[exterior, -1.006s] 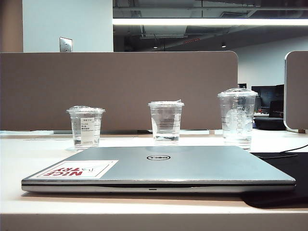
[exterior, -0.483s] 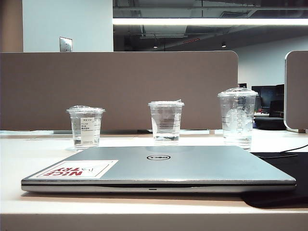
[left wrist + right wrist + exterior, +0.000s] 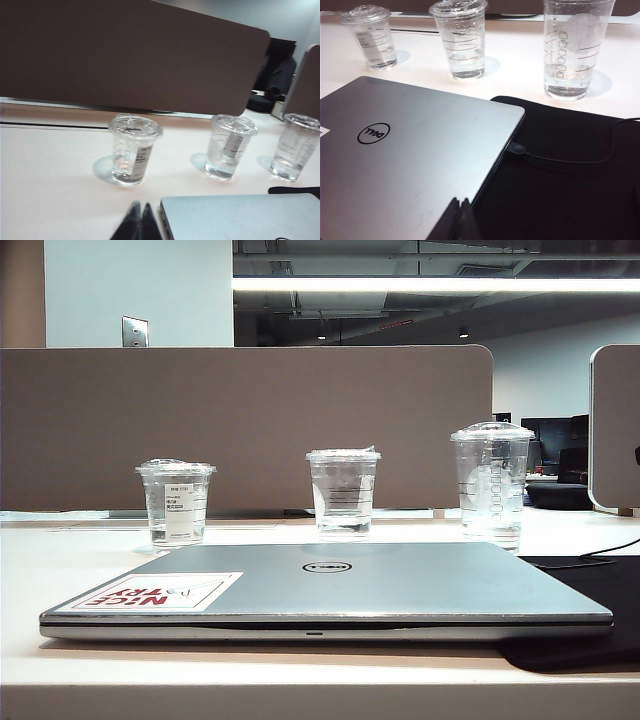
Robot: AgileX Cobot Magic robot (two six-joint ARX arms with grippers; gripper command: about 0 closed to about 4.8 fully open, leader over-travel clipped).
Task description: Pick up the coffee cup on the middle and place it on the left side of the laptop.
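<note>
Clear flat-lidded coffee cup with thin dark lines: stood upright mid-row behind the closed silver-grey Dell laptop, unmoved since a second before. Small clear cup with white label to its left; tall dome-lidded cup with white logo to its right. Black mat under the laptop's right edge. Whole exterior scene sat slightly leftward versus earlier. Left gripper: clenched, empty, near the laptop's corner. Right gripper: clenched, empty, short of the laptop's edge.
</note>
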